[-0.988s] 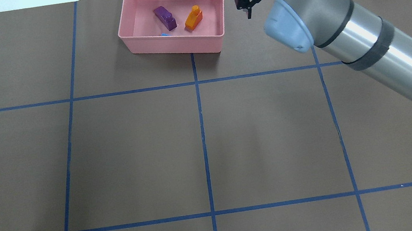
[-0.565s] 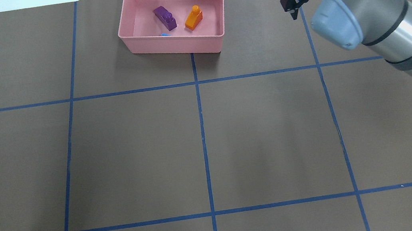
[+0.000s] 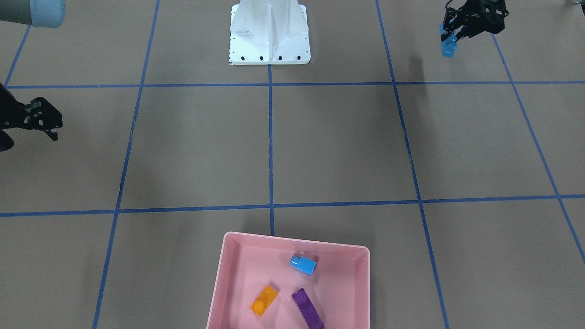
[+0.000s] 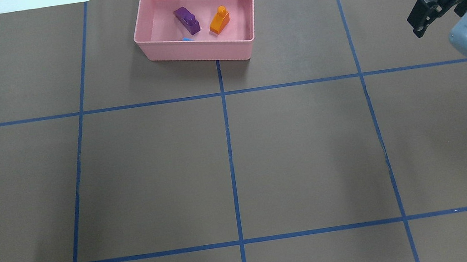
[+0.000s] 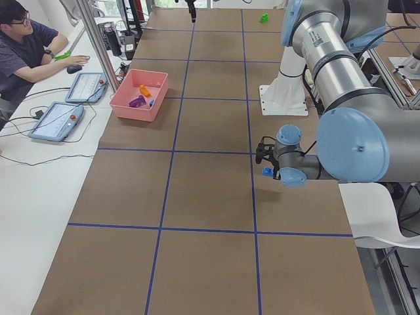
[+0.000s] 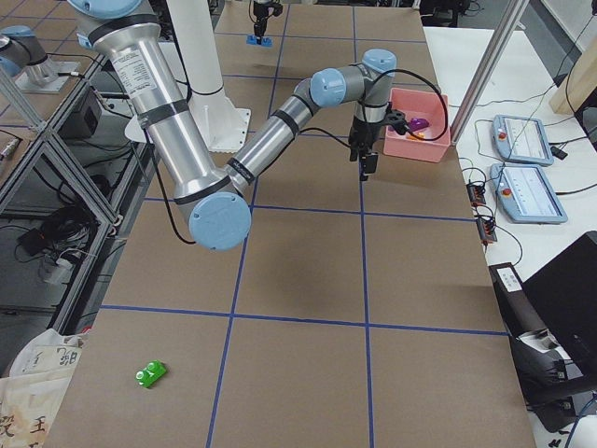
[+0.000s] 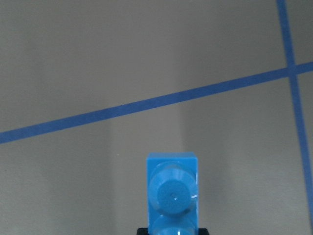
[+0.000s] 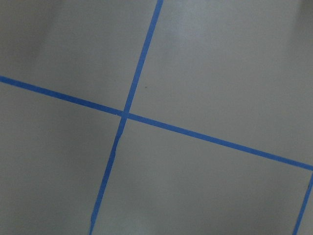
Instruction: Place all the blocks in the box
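The left gripper [image 3: 451,35] is clamping the long blue block [image 7: 172,193], which is hanging just below its fingertips over bare table, with the box [image 4: 197,53] lying well away from them. Doing this well probably means keeping the squeeze firm, carrying the block above the wall, and releasing over bare floor beside the orange block [image 4: 219,19], purple block [image 4: 187,20] and short blue block [image 3: 303,264]. The right gripper [image 4: 420,27] is holding its fingers apart. The green block [image 6: 149,374] is lying far from them.
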`<act>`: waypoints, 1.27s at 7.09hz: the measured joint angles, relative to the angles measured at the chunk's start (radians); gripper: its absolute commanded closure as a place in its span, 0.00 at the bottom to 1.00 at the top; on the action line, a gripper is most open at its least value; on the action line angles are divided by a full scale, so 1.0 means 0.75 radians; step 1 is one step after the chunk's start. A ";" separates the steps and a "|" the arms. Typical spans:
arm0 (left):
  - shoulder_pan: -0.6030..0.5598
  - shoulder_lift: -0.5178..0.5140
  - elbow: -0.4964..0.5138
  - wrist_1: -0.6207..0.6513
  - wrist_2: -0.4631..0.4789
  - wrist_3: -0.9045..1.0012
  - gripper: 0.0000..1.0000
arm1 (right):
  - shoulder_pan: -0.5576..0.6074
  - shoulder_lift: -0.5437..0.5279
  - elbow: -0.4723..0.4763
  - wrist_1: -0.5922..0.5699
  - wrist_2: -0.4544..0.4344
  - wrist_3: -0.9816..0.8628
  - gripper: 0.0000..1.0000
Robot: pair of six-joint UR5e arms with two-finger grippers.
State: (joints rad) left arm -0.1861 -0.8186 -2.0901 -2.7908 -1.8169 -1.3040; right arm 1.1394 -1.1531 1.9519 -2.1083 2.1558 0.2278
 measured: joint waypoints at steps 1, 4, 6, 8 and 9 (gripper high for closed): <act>-0.138 -0.107 -0.004 0.058 -0.116 0.004 1.00 | 0.019 -0.023 0.005 0.003 0.041 -0.012 0.00; -0.581 -0.550 0.001 0.359 -0.496 0.002 1.00 | 0.030 -0.045 -0.010 0.005 0.061 -0.024 0.00; -0.678 -0.703 0.003 0.445 -0.584 -0.005 1.00 | 0.033 -0.075 -0.020 0.005 0.050 -0.084 0.00; -0.736 -0.913 0.000 0.607 -0.608 -0.017 1.00 | 0.038 -0.099 -0.021 0.005 0.049 -0.109 0.00; -0.768 -1.021 0.005 0.711 -0.626 -0.025 1.00 | 0.042 -0.117 -0.021 0.005 0.050 -0.115 0.00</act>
State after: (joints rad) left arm -0.7617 -1.5844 -2.0865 -2.2579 -2.2861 -1.3224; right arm 1.1710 -1.2409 1.9362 -2.1043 2.1931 0.1413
